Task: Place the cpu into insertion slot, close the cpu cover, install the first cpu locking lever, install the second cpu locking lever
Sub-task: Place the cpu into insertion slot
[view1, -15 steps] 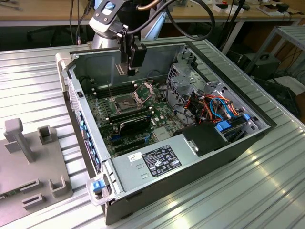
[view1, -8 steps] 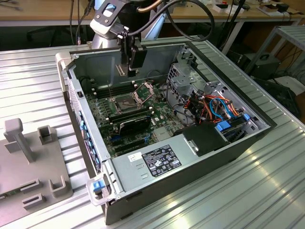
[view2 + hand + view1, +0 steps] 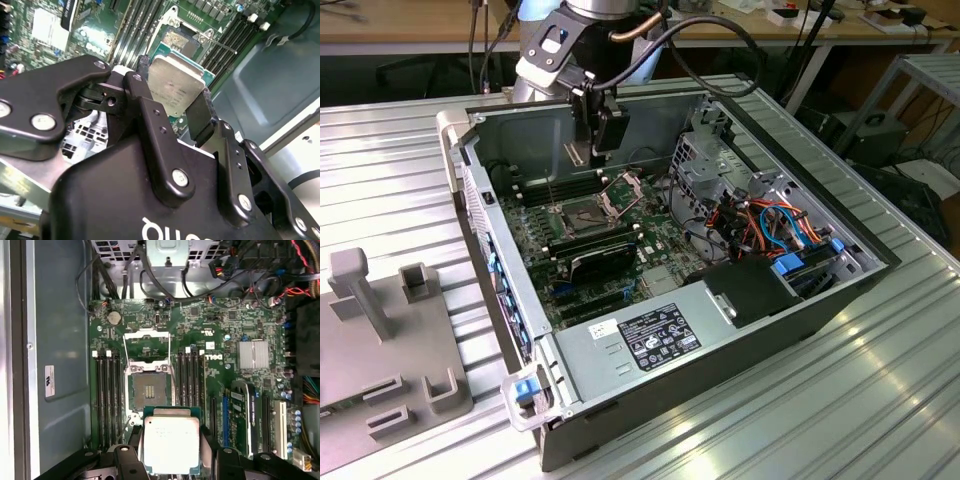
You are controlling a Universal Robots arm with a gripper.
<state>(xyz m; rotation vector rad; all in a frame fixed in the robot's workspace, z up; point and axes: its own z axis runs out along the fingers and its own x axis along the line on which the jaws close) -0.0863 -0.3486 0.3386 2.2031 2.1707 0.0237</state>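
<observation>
My gripper (image 3: 171,452) is shut on the cpu (image 3: 171,442), a flat square chip with a silvery top on a green edge, pinched between the two black fingers (image 3: 145,100). The chip hangs above the motherboard, a little off to one side of the insertion slot (image 3: 149,390), not touching it. The slot is a dark square socket with a pinned centre and is bare. The cpu cover (image 3: 146,333) stands flipped open beyond the slot, with thin metal levers along its sides. In the exterior view the gripper (image 3: 598,150) hovers inside the open case, above the slot (image 3: 578,213).
Black memory slots (image 3: 107,395) flank the socket on both sides. A black card (image 3: 603,258), a labelled grey power unit (image 3: 650,335), a drive cage (image 3: 705,165) and coloured cables (image 3: 770,225) crowd the case. A grey fixture (image 3: 380,340) sits at the exterior view's left.
</observation>
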